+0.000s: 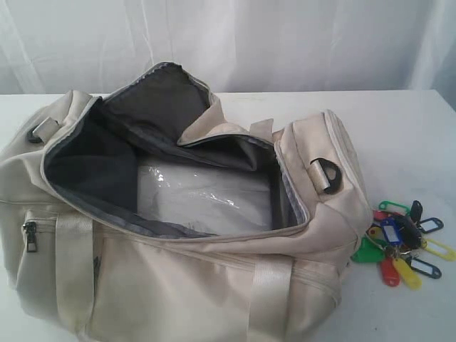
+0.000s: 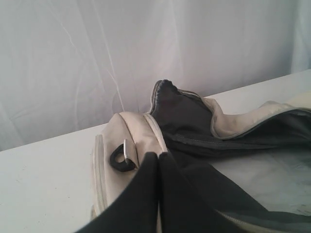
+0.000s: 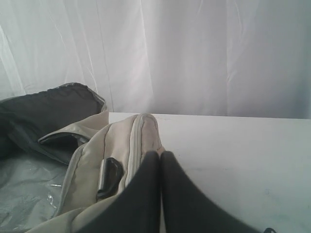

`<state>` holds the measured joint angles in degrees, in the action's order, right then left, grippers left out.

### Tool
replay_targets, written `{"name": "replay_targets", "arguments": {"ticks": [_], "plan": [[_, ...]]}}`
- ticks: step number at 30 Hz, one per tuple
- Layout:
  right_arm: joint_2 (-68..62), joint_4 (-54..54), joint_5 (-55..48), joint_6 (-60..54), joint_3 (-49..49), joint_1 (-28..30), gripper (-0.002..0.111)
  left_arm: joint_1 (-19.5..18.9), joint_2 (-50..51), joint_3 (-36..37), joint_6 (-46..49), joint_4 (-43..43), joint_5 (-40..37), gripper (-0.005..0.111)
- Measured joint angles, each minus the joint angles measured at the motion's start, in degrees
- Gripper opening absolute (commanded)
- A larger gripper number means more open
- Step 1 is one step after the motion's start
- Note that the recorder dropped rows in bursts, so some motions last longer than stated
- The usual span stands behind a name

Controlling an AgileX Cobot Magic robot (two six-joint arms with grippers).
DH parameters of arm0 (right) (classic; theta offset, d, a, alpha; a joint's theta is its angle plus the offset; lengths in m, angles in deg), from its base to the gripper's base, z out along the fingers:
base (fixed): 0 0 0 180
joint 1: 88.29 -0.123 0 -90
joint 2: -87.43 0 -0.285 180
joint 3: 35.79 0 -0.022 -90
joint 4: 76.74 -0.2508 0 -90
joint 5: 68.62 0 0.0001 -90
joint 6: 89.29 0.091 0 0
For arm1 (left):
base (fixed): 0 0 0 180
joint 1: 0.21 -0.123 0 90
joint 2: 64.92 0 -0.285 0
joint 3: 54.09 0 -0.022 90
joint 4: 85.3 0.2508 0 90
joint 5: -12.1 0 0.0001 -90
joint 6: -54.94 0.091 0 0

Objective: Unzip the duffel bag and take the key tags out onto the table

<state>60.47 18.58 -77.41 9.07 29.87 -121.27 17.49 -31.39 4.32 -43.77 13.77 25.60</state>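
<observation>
Exterior view: duffel bag (image 1: 178,299) unzipped, key tags (image 1: 402,242) on table (image 1: 413,142); left pincer (image 2: 158,158), right pincer (image 3: 160,156) closed, empty.

This looks like a staged lab or studio set: a wide plain white bench (image 1: 406,121) closed off behind by a hanging white fabric curtain (image 1: 299,35).

The duffel bag (image 1: 178,285) lies on the table (image 1: 406,135), filling its left and middle; the key tags (image 1: 402,242) lie just beside its right end.
</observation>
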Motion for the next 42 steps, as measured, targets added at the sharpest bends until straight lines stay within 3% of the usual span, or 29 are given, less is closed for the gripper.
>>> {"name": "replay_targets", "arguments": {"ticks": [11, 17, 22, 35, 38, 40, 42], "plan": [[0.05, 0.00, 0.12, 0.00, 0.03, 0.00, 0.000, -1.52, -2.39, 0.00, -2.20, 0.00, 0.47, 0.000], [0.05, 0.00, 0.22, 0.00, 0.03, 0.00, 0.000, -10.71, -13.44, 1.69, -5.98, 0.00, 1.86, 0.000], [0.05, 0.00, 0.22, 0.00, 0.03, 0.00, 0.000, -16.53, -20.95, 3.37, -12.33, 0.00, -2.76, 0.000], [0.05, 0.11, 0.22, 0.00, 0.03, 0.00, 0.000, -17.38, -22.56, 3.59, -14.64, -1.81, -5.60, 0.000], [0.05, 0.11, 0.22, 0.00, 0.03, 0.00, 0.000, -17.38, -22.56, 4.47, -8.37, -9.76, -6.21, 0.000], [0.05, 0.11, 0.22, 0.00, 0.03, 0.00, 0.000, -17.38, -22.56, 5.50, 2.28, -21.42, -7.03, 0.000], [0.05, 0.11, 0.22, 0.00, 0.03, 0.00, 0.000, -17.38, -22.56, 6.68, 20.05, -39.99, -7.98, 0.000]]}}
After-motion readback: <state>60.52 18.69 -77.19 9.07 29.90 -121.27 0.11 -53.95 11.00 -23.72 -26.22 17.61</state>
